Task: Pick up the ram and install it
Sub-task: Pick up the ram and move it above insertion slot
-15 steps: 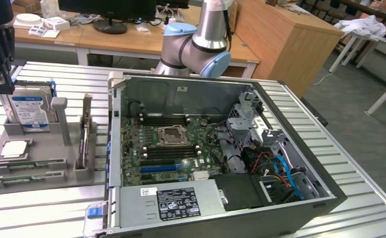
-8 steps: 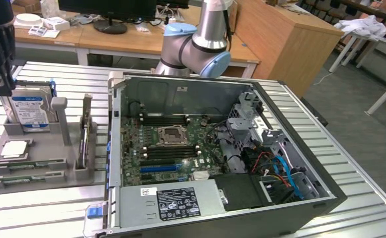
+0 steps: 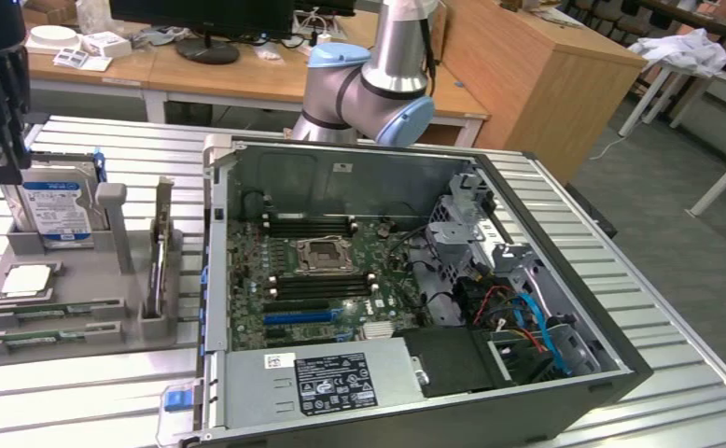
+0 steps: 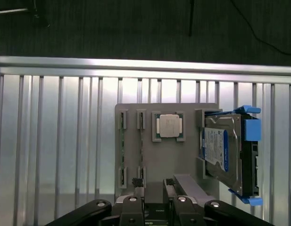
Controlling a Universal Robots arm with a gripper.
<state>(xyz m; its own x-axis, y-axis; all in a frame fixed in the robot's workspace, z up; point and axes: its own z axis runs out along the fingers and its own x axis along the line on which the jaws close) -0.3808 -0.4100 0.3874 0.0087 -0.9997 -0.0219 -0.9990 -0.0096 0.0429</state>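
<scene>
Two ram sticks, one drive, one CPU

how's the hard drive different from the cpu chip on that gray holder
The hard drive stands on edge in its slot; the cpu chip lies flat in a square recess. The hard drive is much larger and oblong; the cpu chip is small and square. The hard drive carries a blue label and blue side rails; the cpu chip has a plain silver top. Both are silvery and sit on the gray holder.
</scene>
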